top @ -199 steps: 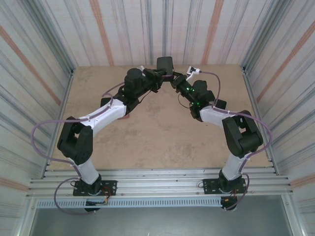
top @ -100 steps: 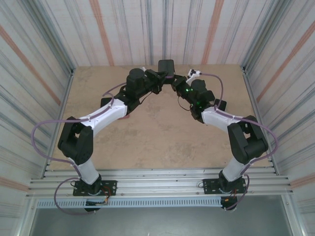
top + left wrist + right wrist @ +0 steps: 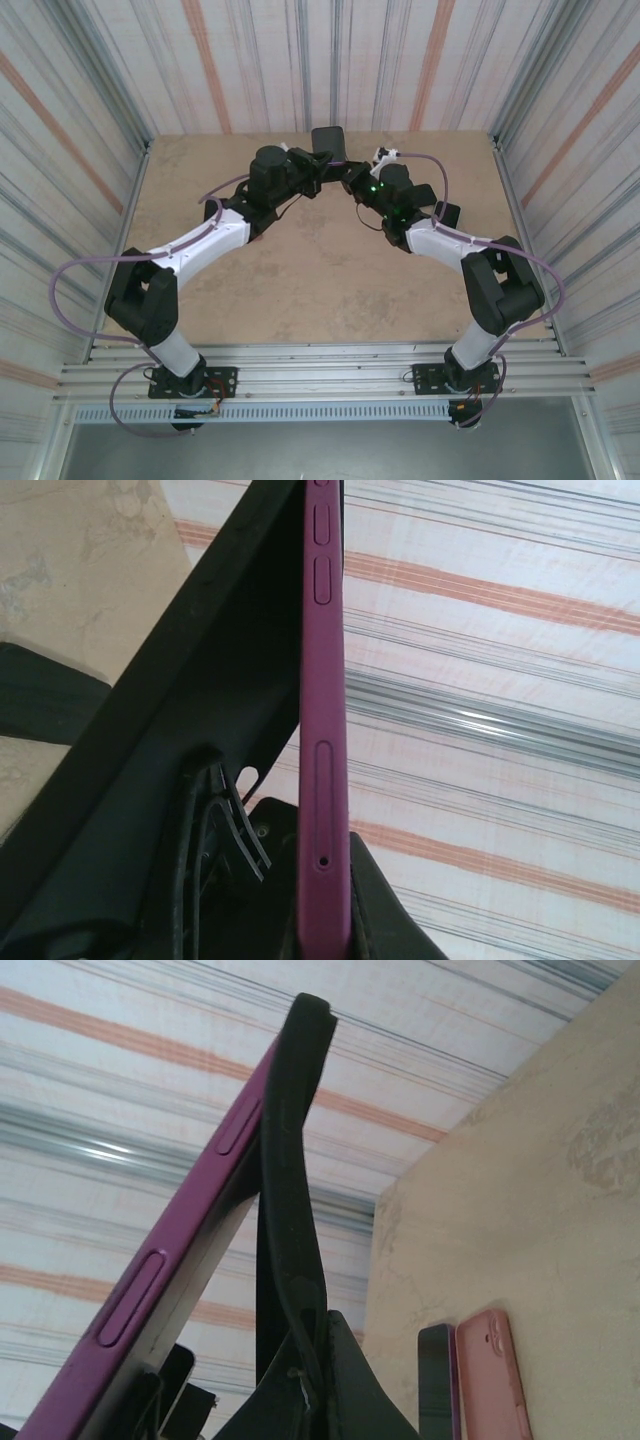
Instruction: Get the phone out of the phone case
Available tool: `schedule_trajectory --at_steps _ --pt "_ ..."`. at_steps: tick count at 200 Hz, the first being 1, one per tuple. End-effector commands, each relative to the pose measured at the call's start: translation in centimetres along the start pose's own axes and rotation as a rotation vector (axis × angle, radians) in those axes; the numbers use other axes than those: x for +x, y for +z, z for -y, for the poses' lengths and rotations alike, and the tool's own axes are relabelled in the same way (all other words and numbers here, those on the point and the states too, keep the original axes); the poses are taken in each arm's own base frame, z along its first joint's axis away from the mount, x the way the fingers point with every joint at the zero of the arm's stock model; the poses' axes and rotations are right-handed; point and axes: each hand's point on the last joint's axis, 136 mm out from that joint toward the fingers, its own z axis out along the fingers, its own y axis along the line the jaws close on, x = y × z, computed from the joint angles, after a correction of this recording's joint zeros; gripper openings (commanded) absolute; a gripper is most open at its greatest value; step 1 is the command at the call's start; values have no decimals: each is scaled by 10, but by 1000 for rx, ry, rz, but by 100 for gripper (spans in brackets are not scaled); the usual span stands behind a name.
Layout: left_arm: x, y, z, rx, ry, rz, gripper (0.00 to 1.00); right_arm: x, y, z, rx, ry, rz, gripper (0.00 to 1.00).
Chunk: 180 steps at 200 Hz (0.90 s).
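Both arms hold the phone and its case up near the back wall, where they show as a dark slab [image 3: 327, 140]. The purple phone [image 3: 325, 730] stands edge-on, its side buttons and tray slot facing me, and my left gripper [image 3: 325, 925] is shut on its lower edge. The black phone case [image 3: 290, 1170] bows away from the purple phone [image 3: 185, 1265] along its lower part and still meets it at the top corner. My right gripper [image 3: 320, 1360] is shut on the case's rim. From above, the left gripper [image 3: 312, 172] and the right gripper [image 3: 350, 172] sit close together under the slab.
A second dark phone with a purple edge [image 3: 437, 1380] and a pink case [image 3: 490, 1370] lie side by side on the beige table [image 3: 320, 270], under and beside my left arm. Striped walls enclose the table on three sides.
Both grippers and the phone shifted slightly left and away from the back wall. The left arm has drawn back slightly and its jaws have tightened fully on the phone.
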Motion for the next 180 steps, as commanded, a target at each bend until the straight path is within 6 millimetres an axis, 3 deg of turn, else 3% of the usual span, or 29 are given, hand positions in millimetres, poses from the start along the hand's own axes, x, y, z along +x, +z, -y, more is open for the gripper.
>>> schedule_trajectory --at_steps 1,67,108,130,180 --pt "15 -22 62 169 57 -36 0 -24 8 8 49 -54 114 0" --pt "47 -3 79 188 47 -139 0 -16 8 3 107 -154 176 0" --pt "49 -7 74 150 52 -137 0 -34 2 3 120 -156 266 0" --pt "33 -13 75 143 79 -127 0 -41 -2 6 115 -140 272 0" --pt "-12 -35 35 63 134 -66 0 -29 -15 41 188 -123 173 0"
